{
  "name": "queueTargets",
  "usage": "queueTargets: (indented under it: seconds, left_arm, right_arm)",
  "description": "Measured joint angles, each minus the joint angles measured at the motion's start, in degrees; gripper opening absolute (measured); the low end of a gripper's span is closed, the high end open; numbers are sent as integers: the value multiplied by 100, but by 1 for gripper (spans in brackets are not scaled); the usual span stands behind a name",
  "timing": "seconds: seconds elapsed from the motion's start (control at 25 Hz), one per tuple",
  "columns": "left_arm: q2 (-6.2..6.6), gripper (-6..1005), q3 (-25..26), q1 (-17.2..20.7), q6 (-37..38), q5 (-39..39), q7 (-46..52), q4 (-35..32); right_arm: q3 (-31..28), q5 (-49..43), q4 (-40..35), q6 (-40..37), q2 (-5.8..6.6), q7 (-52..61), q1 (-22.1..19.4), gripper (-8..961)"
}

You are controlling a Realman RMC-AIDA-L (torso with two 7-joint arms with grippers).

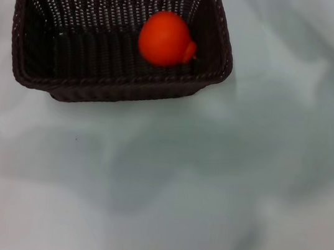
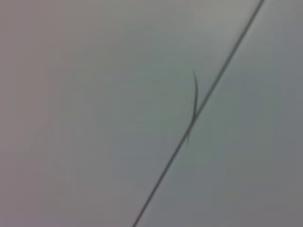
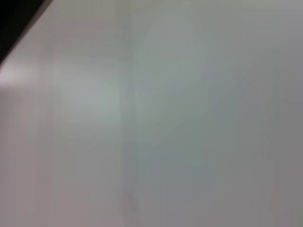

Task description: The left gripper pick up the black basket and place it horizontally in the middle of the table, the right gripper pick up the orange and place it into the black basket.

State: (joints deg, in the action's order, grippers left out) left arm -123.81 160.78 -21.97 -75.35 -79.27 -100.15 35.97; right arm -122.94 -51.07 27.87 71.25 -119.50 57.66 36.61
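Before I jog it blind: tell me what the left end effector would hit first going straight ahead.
Only bare table crossed by a thin dark line fills the left wrist view, but the gripper points about level above it, so I can't tell what it would hit first; the end effector itself is unseen and depth unclear.

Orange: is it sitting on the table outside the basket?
No, the orange lies inside the basket.

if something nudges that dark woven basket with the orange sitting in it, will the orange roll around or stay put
The small round red-orange fruit would probably roll: it looks smooth and nearly spherical. It likely wouldn't go far, since it already lies by the near wall of the dark rectangular woven basket. The sloped sides and braided rim should keep it inside. Neither gripper is visible.
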Motion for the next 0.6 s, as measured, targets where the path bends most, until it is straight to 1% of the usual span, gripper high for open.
queueTargets:
  seconds: [0.12, 0.2, 0.28, 0.36, 0.44, 0.48, 0.6]
  left_arm:
    - [-2, 878, 20, 114, -243, 649, -724, -354]
    - [-13, 877, 76, 173, -455, 1178, -1493, -705]
    - [-18, 877, 209, 187, -754, 1742, -2513, -1210]
    - [-19, 877, 337, 154, -984, 2150, -3397, -1659]
    - [-21, 877, 392, 118, -1092, 2387, -4068, -1933]
    - [-20, 876, 393, 107, -1099, 2452, -4287, -2002]
    - [-20, 876, 389, 89, -1087, 2481, -4377, -2053]
  right_arm:
    - [-6, 1573, -770, 82, -1, -1064, -164, 848]
    - [-8, 2351, -1137, 162, -2, -1599, -239, 880]
    - [-7, 2910, -1379, 272, -4, -2024, -326, 912]
    - [-7, 3228, -1480, 332, -10, -2332, -420, 944]
    - [-6, 3407, -1538, 348, -19, -2499, -484, 944]
    - [-6, 3470, -1571, 352, -20, -2537, -506, 944]
    - [-16, 3541, -1627, 354, -21, -2576, -550, 944]
